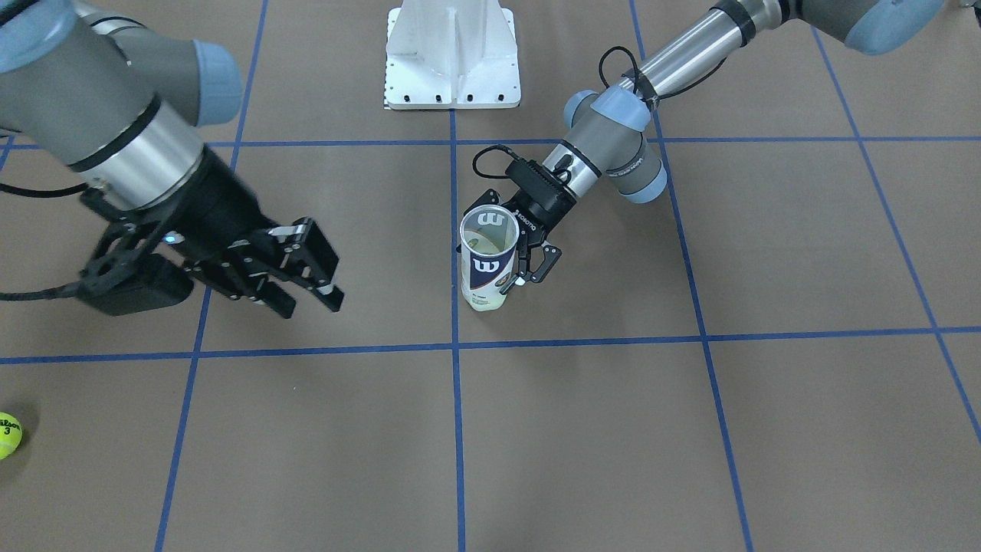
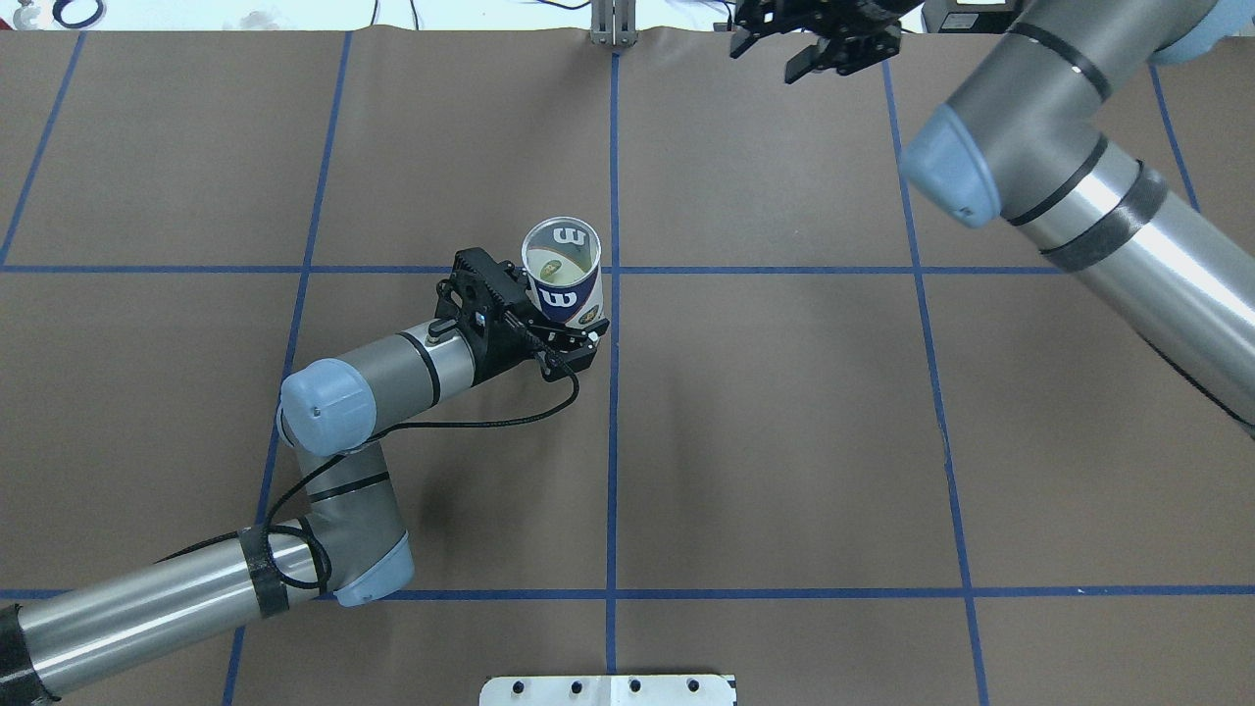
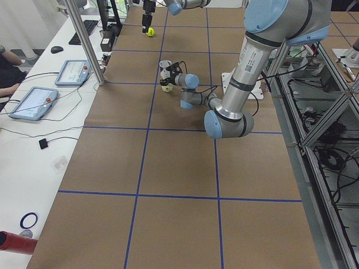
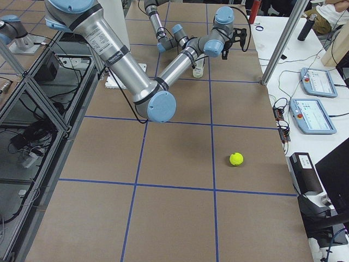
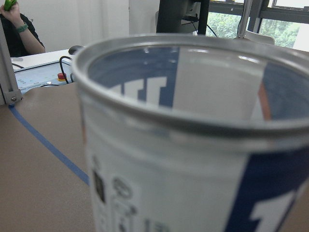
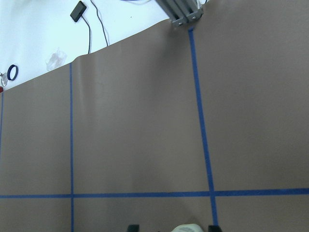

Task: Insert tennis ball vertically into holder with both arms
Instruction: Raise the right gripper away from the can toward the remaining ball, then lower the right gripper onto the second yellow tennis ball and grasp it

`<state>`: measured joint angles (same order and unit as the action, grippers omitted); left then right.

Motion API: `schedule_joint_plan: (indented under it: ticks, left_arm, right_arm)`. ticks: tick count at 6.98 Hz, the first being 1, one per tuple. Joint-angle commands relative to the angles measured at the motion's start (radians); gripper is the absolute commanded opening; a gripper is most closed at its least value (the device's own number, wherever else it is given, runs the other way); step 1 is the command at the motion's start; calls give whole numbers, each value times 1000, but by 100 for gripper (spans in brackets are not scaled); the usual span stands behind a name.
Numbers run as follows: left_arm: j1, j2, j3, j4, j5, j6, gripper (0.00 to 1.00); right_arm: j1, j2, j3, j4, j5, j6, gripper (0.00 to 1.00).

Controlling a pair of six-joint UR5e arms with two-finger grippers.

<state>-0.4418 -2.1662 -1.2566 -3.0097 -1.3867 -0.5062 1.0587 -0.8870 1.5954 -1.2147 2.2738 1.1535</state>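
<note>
The holder [image 1: 488, 257] is a clear tube with a navy-and-white "W" label. It stands upright, open end up, near the table's middle [image 2: 562, 279], and its metal rim fills the left wrist view [image 5: 193, 121]. A yellow-green ball shows inside it at the bottom [image 2: 555, 271]. My left gripper [image 1: 512, 282] is open around the holder's lower part from the side [image 2: 574, 343]. My right gripper [image 1: 313, 305] is open and empty, raised high over the table's far side [image 2: 775, 57]. A loose tennis ball [image 1: 8, 435] lies on the table at the far right [image 4: 236, 159].
The white metal base [image 1: 452, 61] stands at the robot's edge of the table. Blue tape lines cross the brown table. A metal post [image 3: 84, 45] and operator tablets [image 3: 32, 102] stand on the white bench beyond the far edge. The holder's rim [image 6: 186, 227] shows in the right wrist view.
</note>
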Motion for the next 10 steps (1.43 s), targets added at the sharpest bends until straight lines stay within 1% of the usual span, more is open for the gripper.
schedule_joint_plan:
  ticks: [1, 2, 4, 5, 6, 7, 8, 9, 10]
  left_arm:
    - [0, 0, -1, 0, 0, 0, 100]
    - [-1, 0, -1, 0, 0, 0, 100]
    - [-2, 0, -1, -2, 0, 0, 100]
    - [-2, 0, -1, -2, 0, 0, 100]
    - [-2, 0, -1, -2, 0, 0, 100]
    - [-2, 0, -1, -2, 0, 0, 100]
    - [-2, 2, 0, 0, 0, 0, 100]
    - [0, 2, 0, 0, 0, 0, 100]
    - [0, 2, 0, 0, 0, 0, 100]
  right_arm:
    - [166, -143, -76, -2, 105, -421, 100]
    - [188, -203, -96, -2, 105, -578, 100]
    - [204, -259, -214, 15, 90, -822, 100]
    - [231, -260, -289, 17, 79, -939, 100]
    - [239, -259, -331, 18, 70, -1012, 100]
    - [237, -253, -359, 20, -3, -1034, 100]
    - [233, -245, -430, 87, -38, -1051, 100]
    - [225, -216, -531, 162, -43, -1049, 100]
    - [212, -210, -551, 168, -56, -1051, 100]
